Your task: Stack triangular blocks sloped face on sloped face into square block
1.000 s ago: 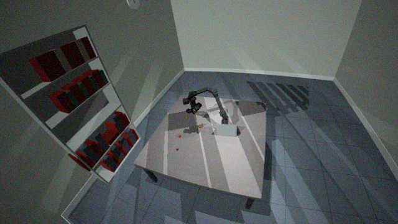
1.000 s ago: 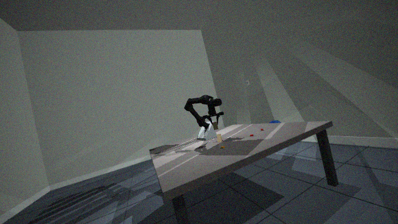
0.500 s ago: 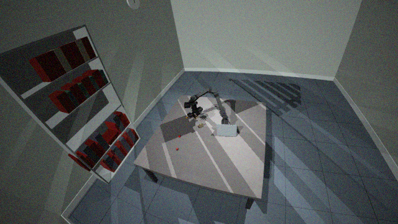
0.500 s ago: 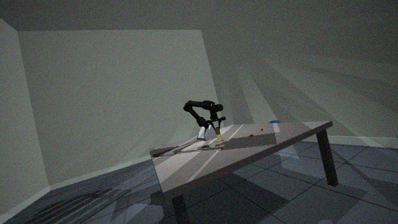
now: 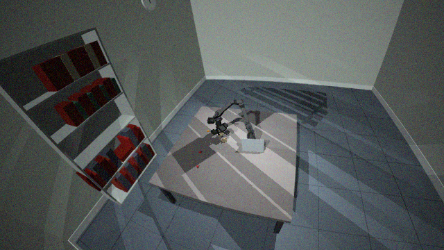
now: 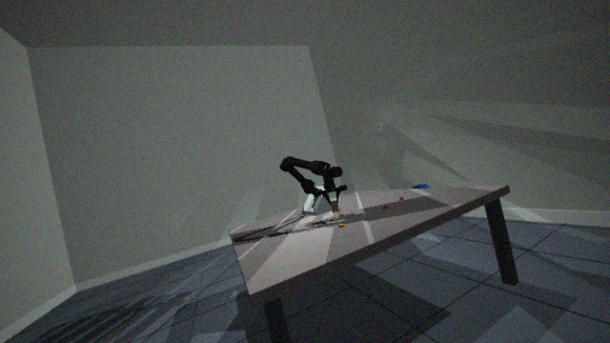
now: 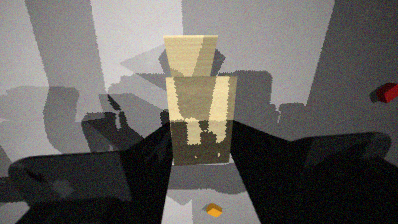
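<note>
My gripper (image 5: 220,134) (image 6: 335,202) (image 7: 199,125) is shut on a pale wooden triangular block (image 7: 201,100), holding it by its sides. The other triangular block (image 5: 224,140) (image 6: 336,215) (image 7: 191,52) is on the table (image 5: 243,187) (image 6: 297,259). In the wrist view the held block covers its near part, and their side edges run nearly parallel. In the exterior view the held block is just above the lower one. Whether they touch, and how their sloped faces meet, cannot be told.
A small orange piece (image 5: 208,131) (image 6: 341,225) (image 7: 214,210) lies near the blocks. Two small red pieces lie farther off, one (image 5: 200,151) (image 6: 385,207) nearer than the other (image 5: 198,167) (image 6: 401,198). A white box-like object (image 5: 252,145) (image 6: 309,204) stands by the arm's base.
</note>
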Robot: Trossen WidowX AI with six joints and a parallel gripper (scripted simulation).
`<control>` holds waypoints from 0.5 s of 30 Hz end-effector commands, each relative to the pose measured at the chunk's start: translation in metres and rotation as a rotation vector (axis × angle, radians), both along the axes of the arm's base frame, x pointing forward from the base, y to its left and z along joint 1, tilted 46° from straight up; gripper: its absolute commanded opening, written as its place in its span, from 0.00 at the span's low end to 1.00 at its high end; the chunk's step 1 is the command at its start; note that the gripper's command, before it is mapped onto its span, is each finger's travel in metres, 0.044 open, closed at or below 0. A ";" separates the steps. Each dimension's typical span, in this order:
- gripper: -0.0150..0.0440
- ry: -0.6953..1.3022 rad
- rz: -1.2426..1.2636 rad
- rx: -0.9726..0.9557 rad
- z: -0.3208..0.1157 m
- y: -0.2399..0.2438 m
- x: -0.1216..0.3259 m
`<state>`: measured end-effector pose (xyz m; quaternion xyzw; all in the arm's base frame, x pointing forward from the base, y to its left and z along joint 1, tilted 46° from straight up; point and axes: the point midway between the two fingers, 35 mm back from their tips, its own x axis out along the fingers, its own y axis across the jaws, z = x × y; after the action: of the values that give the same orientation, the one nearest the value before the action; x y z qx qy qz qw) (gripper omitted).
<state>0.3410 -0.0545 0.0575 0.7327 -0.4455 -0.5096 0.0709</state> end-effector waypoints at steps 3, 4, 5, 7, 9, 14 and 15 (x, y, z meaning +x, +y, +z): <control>0.25 0.015 0.001 -0.007 -0.012 -0.009 -0.008; 0.25 0.015 0.001 -0.007 -0.012 -0.009 -0.008; 0.25 0.014 0.001 -0.009 -0.012 -0.008 -0.008; 0.25 0.009 0.005 -0.015 -0.011 -0.008 -0.008; 0.25 0.010 0.005 -0.015 -0.012 -0.008 -0.008; 0.25 0.010 0.005 -0.016 -0.012 -0.008 -0.008; 0.25 0.010 0.005 -0.016 -0.012 -0.008 -0.008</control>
<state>0.3343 -0.0616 0.0463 0.7317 -0.4475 -0.5086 0.0754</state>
